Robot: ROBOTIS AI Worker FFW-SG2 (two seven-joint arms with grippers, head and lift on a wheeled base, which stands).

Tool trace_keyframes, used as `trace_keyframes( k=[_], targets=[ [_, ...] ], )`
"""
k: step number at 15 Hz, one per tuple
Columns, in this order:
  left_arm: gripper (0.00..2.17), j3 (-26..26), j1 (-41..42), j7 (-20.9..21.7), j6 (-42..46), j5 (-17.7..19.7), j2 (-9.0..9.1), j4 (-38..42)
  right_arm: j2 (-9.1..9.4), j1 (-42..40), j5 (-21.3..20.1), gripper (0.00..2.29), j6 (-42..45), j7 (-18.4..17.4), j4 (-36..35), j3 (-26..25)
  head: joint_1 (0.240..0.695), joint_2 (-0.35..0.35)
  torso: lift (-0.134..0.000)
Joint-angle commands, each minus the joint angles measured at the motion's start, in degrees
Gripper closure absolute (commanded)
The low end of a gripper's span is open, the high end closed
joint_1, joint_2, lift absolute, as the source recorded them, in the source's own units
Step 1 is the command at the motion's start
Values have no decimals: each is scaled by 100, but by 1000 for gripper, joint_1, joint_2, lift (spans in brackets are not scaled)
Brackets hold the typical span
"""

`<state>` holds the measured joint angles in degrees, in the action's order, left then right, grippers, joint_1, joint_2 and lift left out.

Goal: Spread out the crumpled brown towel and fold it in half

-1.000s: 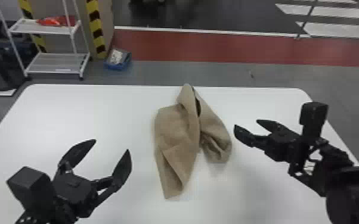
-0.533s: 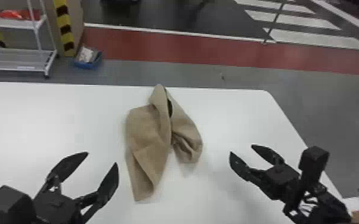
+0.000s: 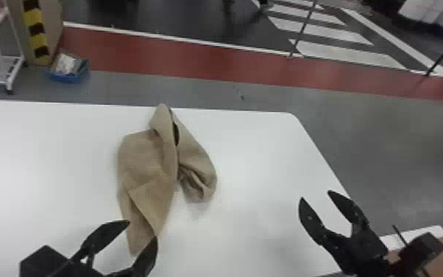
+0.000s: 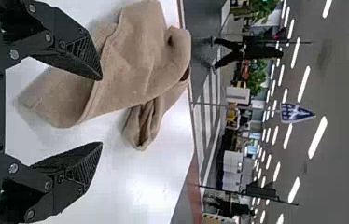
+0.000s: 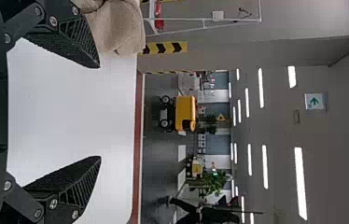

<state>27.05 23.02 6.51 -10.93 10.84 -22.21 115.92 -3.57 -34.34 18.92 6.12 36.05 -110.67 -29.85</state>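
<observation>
The left gripper (image 3: 142, 230), fingers parted and empty, is nearer: the brown towel (image 3: 147, 158) starts just ahead of it, its long axis running to the table's (image 3: 48, 165) far edge. The right gripper (image 3: 315, 195), also spread, hangs well apart, toward the right edge.

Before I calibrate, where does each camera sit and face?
Head view: on the head, facing forward-down at towel and table; left gripper and right gripper show.
Left wrist view: left wrist, facing across the towel; own fingers show.
Right wrist view: right wrist, facing across the table; own fingers show.
Wrist views share towel and table.
</observation>
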Motion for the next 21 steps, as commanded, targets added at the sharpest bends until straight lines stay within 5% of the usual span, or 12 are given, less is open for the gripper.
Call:
trace_keyframes(
  k=[1, 14, 16, 21],
  targets=[
    [485, 213, -184, 0, -380, -91, 86, -175, 31, -126, 191, 218, 236, 42, -16, -82, 695, -350, -123],
    [552, 432, -289, -255, -503, -636, 209, -394, 119, -214, 507, 218, 341, 209, -78, -73, 695, -350, -123],
    [856, 423, -298, -290, -503, -654, 217, -403, 128, -214, 604, 218, 324, 279, -95, -91, 695, -350, -123],
    [890, 432, -369, -308, -766, -689, 253, -447, 172, -258, 780, 218, 324, 385, -148, -188, 695, -350, -123]
  ],
)
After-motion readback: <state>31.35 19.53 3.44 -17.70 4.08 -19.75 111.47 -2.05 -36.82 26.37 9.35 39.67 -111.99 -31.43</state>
